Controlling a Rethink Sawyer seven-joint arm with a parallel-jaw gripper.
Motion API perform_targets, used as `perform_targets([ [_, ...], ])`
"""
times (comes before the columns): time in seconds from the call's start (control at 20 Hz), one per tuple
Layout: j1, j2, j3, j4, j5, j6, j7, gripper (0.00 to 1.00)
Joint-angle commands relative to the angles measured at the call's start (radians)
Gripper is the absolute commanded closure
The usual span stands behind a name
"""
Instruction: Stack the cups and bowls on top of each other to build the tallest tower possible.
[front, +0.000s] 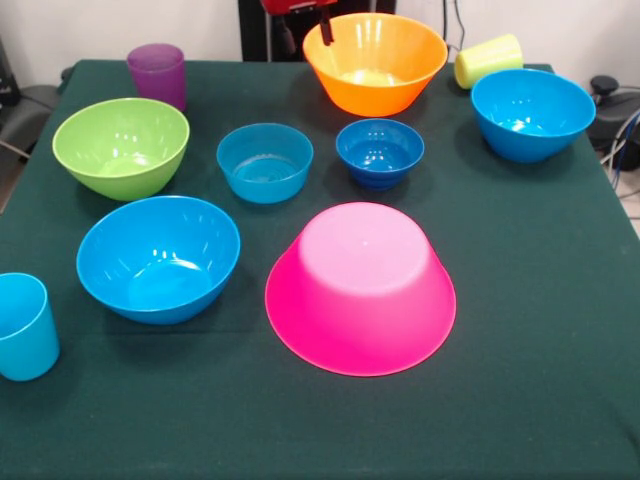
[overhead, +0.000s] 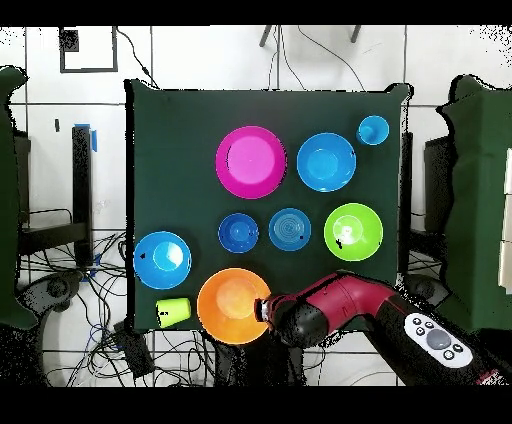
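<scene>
The big pink bowl (front: 360, 288) lies upside down at the near middle. The big orange bowl (front: 375, 62) stands upright at the far side. My gripper (front: 325, 28) is at its left rim, and it also shows in the overhead view (overhead: 265, 308). The small dark-blue bowl (front: 379, 152) and the small light-blue bowl (front: 264, 162) stand mid-table. The green bowl (front: 121, 146) and a blue bowl (front: 158, 258) are on the left, and another blue bowl (front: 532, 113) is at the right. The purple cup (front: 157, 74) stands far left. The yellow-green cup (front: 488, 60) lies on its side. The light-blue cup (front: 22, 326) stands near left. Nothing is stacked.
The dark green table (front: 540, 400) has bare cloth at its near right. The red and black arm (overhead: 345, 305) reaches over the table's edge near the robot and hides the purple cup in the overhead view. Cables lie on the floor around the table.
</scene>
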Motion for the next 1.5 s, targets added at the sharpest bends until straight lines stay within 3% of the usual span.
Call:
perform_targets([
  [0.05, 0.015, 0.088, 0.026, -0.117, -0.089, 0.062, -0.319, 0.00],
  [1.5, 0.000, 0.164, 0.022, -0.166, -0.134, 0.057, -0.347, 0.00],
])
